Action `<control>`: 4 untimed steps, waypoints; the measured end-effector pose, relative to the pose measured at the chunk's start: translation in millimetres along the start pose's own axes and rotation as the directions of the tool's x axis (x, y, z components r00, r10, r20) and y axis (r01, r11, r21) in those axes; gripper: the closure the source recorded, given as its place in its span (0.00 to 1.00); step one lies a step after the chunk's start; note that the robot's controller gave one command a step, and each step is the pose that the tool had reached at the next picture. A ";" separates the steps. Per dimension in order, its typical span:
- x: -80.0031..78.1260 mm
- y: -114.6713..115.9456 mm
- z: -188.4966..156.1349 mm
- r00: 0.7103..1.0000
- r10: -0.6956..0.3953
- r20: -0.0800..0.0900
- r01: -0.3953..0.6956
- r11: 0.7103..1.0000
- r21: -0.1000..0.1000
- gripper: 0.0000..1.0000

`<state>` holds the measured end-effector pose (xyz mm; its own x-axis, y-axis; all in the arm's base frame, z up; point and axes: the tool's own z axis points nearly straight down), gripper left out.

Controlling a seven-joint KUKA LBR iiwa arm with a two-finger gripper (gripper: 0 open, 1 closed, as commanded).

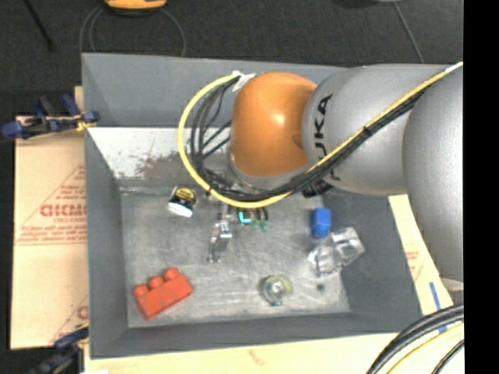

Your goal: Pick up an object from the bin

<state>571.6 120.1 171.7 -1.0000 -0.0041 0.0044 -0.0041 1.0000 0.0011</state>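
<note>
My gripper (219,241) hangs below the orange wrist cover over the bin's middle floor, with bare floor under it. A small yellow, black and white tape measure (181,202) lies up and left of it, near the back wall. Toward the front left corner rests a red toy brick with studs (162,292). A small round silver and green thing (275,288) sits in front of the gripper to its right.
A blue cap-like piece (320,222) and a clear plastic piece (336,251) lie together at the bin's right side. The arm and its orange cover hide the back middle of the bin.
</note>
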 end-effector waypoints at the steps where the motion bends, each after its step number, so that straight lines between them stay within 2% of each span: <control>1: 30.7 44.0 79.6 1.000 0.015 0.014 -0.015 1.000 0.000 0.00; 2: 59.4 63.0 86.7 0.992 0.126 0.021 -0.126 0.992 -0.009 0.00; 3: 64.3 65.3 86.4 0.992 0.124 0.002 -0.124 0.992 -0.006 1.00; 4: 60.9 63.8 -68.8 0.992 -0.123 0.015 0.123 0.992 0.001 1.00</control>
<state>510.8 183.5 240.8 -0.9919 -0.1266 -0.0104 -0.1266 0.9920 0.0008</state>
